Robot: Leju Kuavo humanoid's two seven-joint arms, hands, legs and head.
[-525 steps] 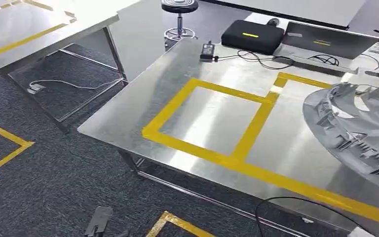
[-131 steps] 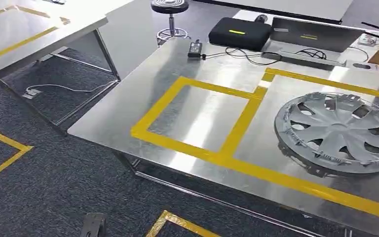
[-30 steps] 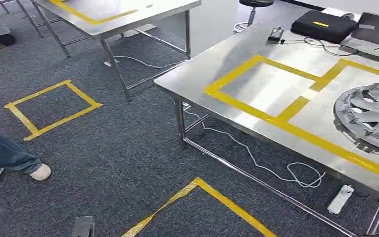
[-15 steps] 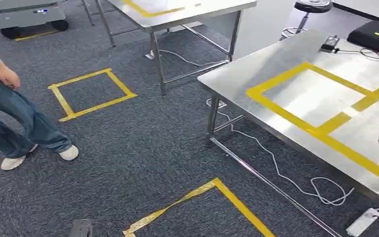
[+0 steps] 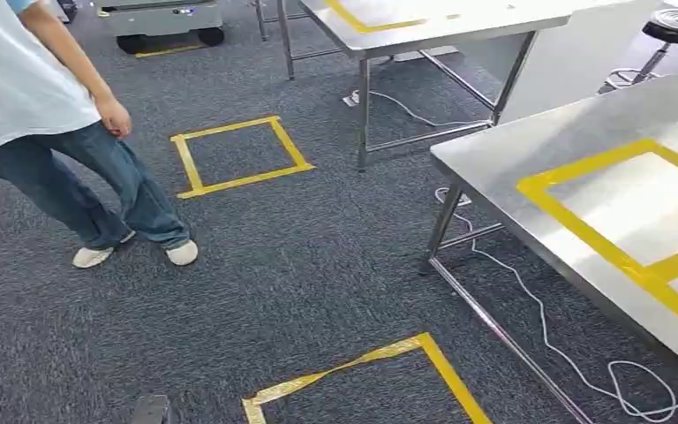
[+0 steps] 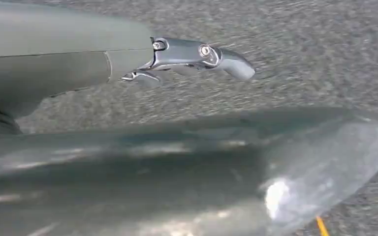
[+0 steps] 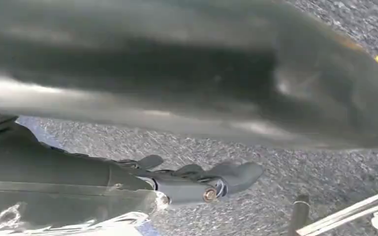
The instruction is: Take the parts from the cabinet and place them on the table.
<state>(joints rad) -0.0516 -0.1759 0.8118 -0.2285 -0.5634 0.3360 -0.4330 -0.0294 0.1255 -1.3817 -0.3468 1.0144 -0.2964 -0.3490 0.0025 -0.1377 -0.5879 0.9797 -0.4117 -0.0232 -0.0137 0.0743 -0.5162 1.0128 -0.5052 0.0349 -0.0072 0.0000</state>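
The steel table with yellow tape outlines stands at the right of the head view, above grey carpet. My left hand hangs over the carpet. Its fingers are stretched out, apart from the thick thumb, and it holds nothing. My right hand hangs the same way, with its fingers straight, the thumb apart from them, and nothing in it.
A person in jeans stands at the left on the carpet. A second steel table is at the back, with a grey cart beyond. Yellow tape squares mark the floor. A white cable lies under the near table.
The whole view has swung left as the camera turned: the grey wheel cover slid out to the right and the table shifted that way, and a person came into the picture at the left.
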